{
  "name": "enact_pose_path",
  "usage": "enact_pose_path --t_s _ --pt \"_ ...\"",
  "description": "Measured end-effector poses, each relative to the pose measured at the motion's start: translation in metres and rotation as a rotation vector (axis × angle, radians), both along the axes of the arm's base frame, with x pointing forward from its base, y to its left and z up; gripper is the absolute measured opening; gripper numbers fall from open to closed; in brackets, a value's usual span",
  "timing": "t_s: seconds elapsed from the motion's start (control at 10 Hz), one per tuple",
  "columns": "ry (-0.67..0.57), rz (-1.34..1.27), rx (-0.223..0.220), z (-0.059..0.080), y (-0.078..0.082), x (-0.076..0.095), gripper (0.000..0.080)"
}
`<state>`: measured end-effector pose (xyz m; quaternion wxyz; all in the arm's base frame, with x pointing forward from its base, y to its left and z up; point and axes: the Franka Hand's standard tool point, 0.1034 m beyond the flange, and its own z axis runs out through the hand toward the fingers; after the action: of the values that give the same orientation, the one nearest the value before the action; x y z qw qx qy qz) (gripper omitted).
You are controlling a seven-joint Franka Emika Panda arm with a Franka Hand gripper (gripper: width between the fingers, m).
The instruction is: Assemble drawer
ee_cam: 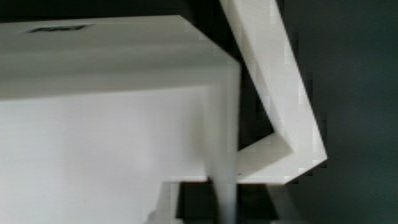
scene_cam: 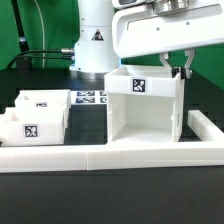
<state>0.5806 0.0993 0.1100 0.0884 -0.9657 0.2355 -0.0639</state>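
The drawer's tall white housing (scene_cam: 145, 112) stands upright at mid-right, a square tag on its top rim. Two small white trays (scene_cam: 45, 103) (scene_cam: 25, 128) sit at the exterior view's left, each with a tag. My gripper (scene_cam: 182, 70) is at the top edge of the housing's side wall, on the exterior view's right. In the wrist view the thin white wall (ee_cam: 233, 150) runs between my dark pads (ee_cam: 194, 200), which lie close against both of its sides. The gripper (ee_cam: 233, 203) looks shut on this wall. The housing's broad white face (ee_cam: 107, 120) fills most of that view.
The long low white border wall (scene_cam: 100, 157) runs along the front and turns back at the exterior view's right (scene_cam: 206, 126); it also shows in the wrist view (ee_cam: 270, 80). The marker board (scene_cam: 88, 98) lies flat behind the trays. The robot base (scene_cam: 95, 40) stands at the back.
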Motion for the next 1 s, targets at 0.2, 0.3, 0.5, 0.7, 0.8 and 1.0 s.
enact_pose_path --t_s 0.2,0.3,0.5,0.7,0.8,1.0 --pt "0.024 -0.302 0.058 -0.002 0.002 -0.005 0.0045" --pt "0.007 -0.376 0.075 -0.002 -0.001 -0.001 0.0045" --pt "0.002 -0.492 0.108 -0.001 -0.002 0.006 0.0049" --pt "0.018 -0.583 0.143 0.000 0.001 0.006 0.0051" --pt "0.030 -0.640 0.162 0.000 0.003 0.005 0.0051" --pt "0.079 -0.894 0.239 -0.001 -0.001 0.009 0.0051"
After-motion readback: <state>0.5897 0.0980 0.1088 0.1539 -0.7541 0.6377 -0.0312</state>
